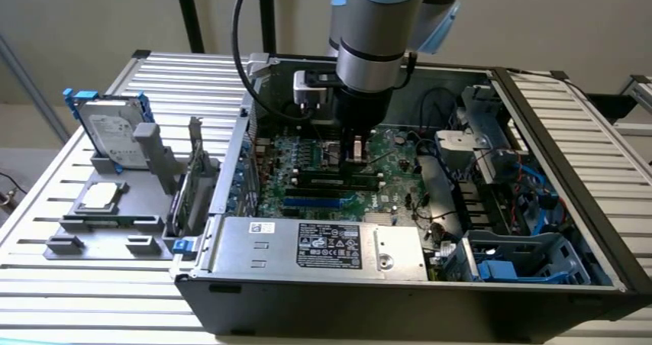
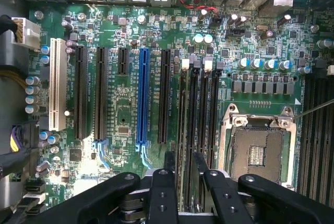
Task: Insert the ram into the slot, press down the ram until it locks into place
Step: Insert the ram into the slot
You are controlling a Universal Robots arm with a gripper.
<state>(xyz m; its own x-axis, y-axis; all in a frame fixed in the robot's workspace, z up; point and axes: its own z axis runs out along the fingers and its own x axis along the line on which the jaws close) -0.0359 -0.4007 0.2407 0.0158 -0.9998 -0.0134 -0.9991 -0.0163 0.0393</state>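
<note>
Pressing-down step, as I read it: the ram (image 1: 331, 180) lies along its slot (image 1: 301, 183) at the middle of the exterior view, and the pincer (image 1: 356, 156) is low just above it. I cannot tell whether the pincer is clenched or released. Locking calls for straight, even downward pressure so both end latches (image 2: 184, 65) catch.

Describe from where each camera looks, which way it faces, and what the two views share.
Exterior view: off the arm and high, looking obliquely down into the open black metal computer case; the grey robot arm and its tool reach down into it.
Wrist view: on the wrist, looking straight down at the green motherboard; the tool's black fingers show in the foreground.
Shared: the motherboard, its long blue plastic slot, the long narrow black memory slots and the tool.
</note>
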